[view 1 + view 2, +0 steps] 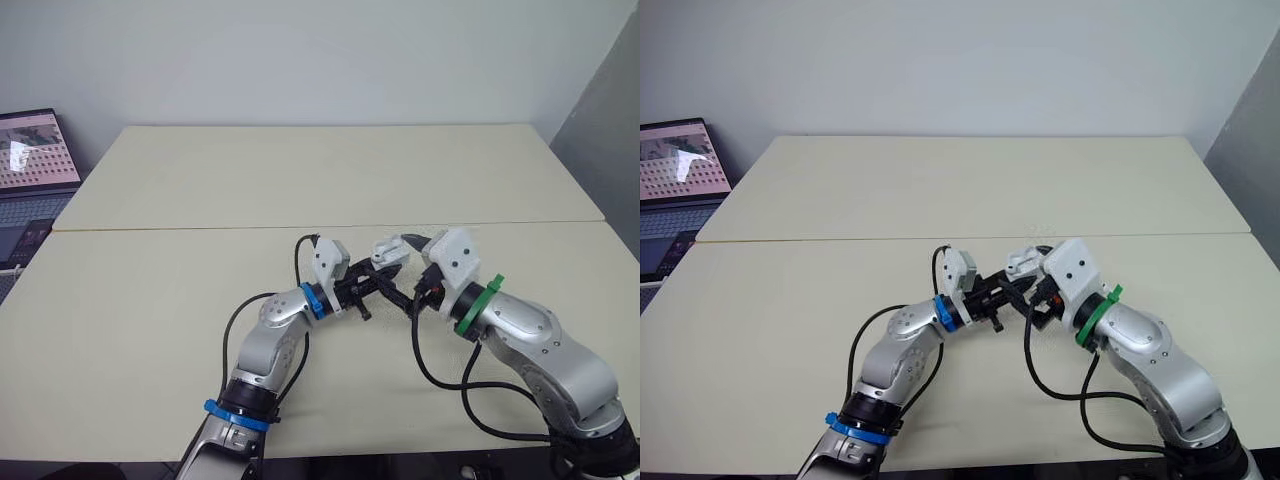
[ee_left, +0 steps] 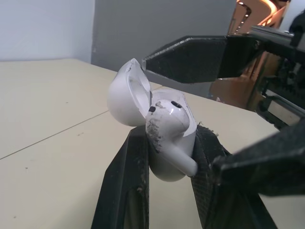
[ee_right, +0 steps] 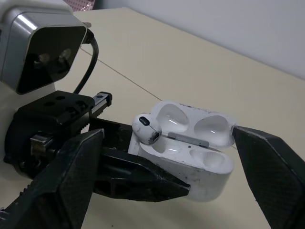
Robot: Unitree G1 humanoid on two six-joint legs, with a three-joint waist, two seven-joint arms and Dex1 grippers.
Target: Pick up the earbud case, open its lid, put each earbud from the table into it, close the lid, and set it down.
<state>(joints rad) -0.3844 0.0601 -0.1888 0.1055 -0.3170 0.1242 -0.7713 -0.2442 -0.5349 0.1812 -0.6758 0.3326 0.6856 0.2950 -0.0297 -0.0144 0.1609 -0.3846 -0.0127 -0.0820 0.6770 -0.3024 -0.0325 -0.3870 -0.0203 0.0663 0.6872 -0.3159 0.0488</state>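
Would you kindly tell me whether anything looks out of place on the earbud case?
Yes: the earbud sits proud and tilted at the rim of the open earbud case, not pushed home, and it carries dark smudges.

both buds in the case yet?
No, the open earbud case has one earbud at its end, and both its sockets are empty.

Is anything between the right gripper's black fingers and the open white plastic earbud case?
Yes, the left gripper's fingers, on one side. The right gripper is open, its fingers on either side of the open white plastic earbud case, one fingertip at the lid. The left gripper holds the case.
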